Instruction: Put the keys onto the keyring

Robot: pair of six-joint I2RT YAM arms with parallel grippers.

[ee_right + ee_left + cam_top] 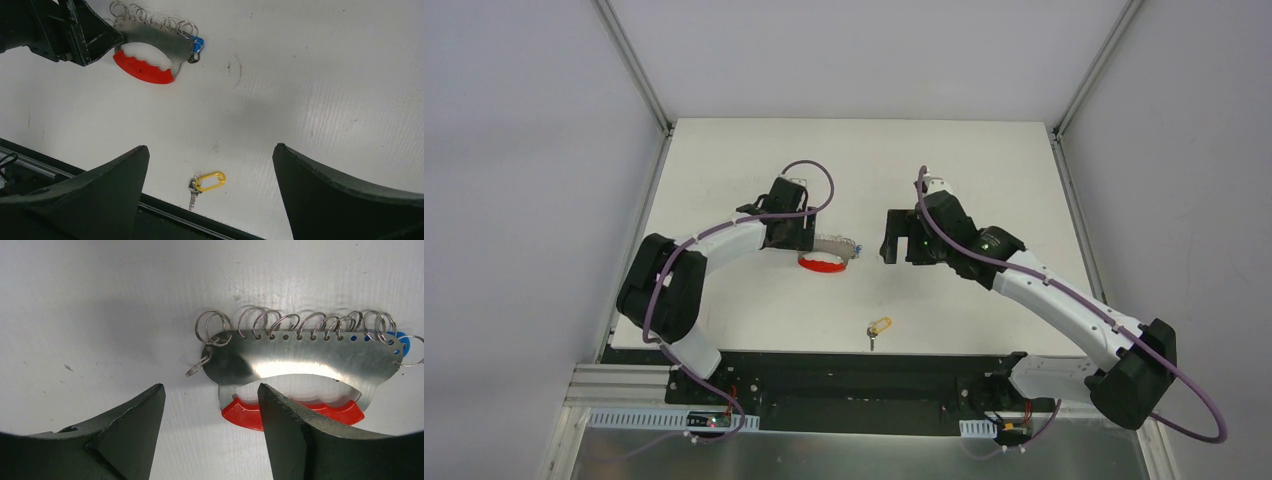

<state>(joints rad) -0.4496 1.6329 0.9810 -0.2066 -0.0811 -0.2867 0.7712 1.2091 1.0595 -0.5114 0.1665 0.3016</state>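
Observation:
The keyring (pixel 829 253) is a curved silver plate with a row of split rings, a red crescent grip and a small blue tag; it lies mid-table. It shows in the left wrist view (pixel 300 357) and the right wrist view (pixel 150 47). My left gripper (pixel 809 238) is open just left of it, jaws (pixel 210 400) apart, the right finger over the red grip's left end, not closed on it. The small silver key with a yellow oval tag (pixel 878 329) lies near the table's front edge (pixel 205 184). My right gripper (pixel 902 240) is open and empty, raised right of the keyring.
The white table (pixel 984 170) is walled by grey panels left, right and back. A black rail (pixel 844 365) runs along the front edge just in front of the key.

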